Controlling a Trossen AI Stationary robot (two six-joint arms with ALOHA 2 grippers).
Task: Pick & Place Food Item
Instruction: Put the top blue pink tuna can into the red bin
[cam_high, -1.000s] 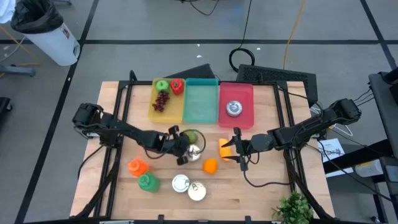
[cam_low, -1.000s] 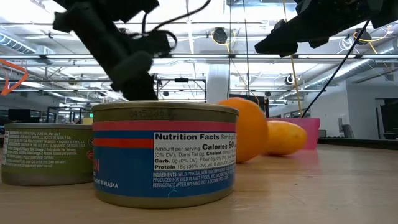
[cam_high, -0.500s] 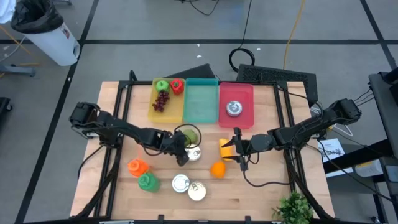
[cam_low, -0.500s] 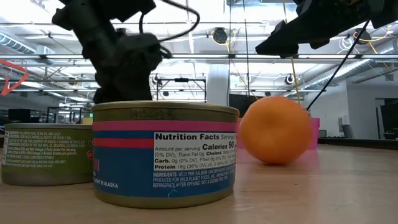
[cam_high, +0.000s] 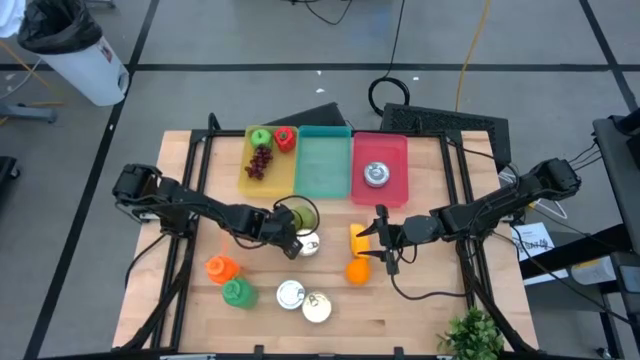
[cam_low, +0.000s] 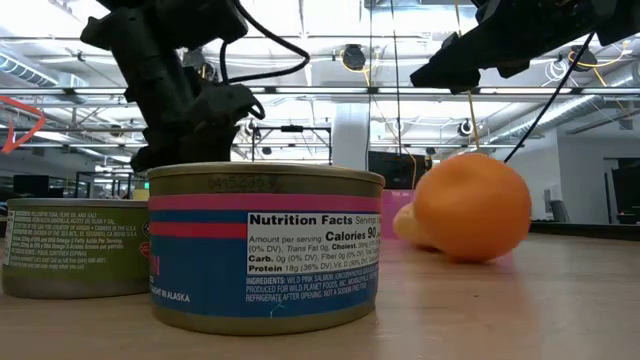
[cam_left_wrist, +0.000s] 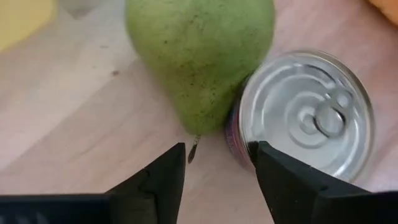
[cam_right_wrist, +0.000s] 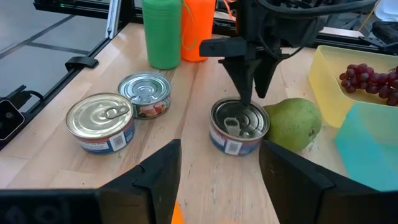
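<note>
Pale matt wood table (cam_high: 420, 310); shiny ribbed metal can (cam_left_wrist: 308, 118); speckled matt-skinned pear (cam_left_wrist: 199, 56); glossy plastic bins (cam_high: 325, 165).

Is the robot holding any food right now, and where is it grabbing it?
No, nothing is held. The left gripper hangs open just above the pear and a can. The right gripper is open and empty too.

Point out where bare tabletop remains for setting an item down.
Free: the wooden table between the orange fruit and the green plant, and the teal middle bin. Crowded: front centre, around the silver cans and green bottle.
</note>
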